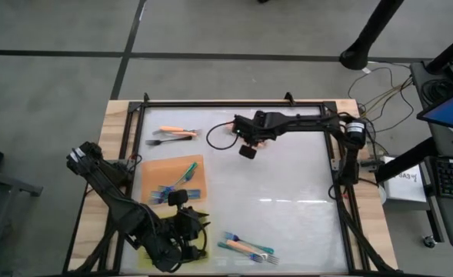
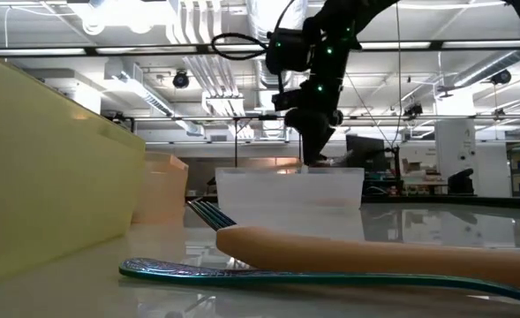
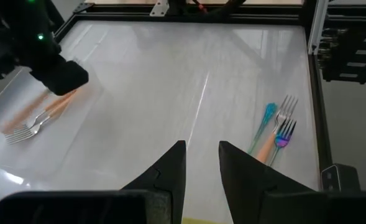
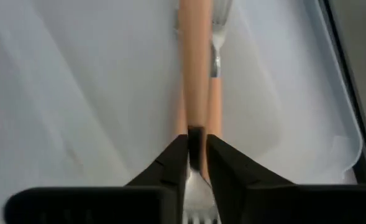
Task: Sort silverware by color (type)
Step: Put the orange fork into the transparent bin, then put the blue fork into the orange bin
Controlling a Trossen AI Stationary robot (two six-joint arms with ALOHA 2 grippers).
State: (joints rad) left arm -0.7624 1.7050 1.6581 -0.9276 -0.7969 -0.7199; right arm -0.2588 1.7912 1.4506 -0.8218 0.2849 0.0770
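While my right gripper (image 4: pixel 195 163) pinches an orange-handled fork (image 4: pixel 194 68) above the clear tray (image 4: pixel 332 124), I judge placement underway. Next: lower, release beside another orange fork (image 4: pixel 215 93). Left gripper (image 3: pixel 201 171) waits, jaws spread.

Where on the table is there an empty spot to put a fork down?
The widest bare patch is the table's middle and right side, between the right gripper, shut on an orange fork, and the forks at the front edge. It is crowded on the orange mat and around the left gripper.
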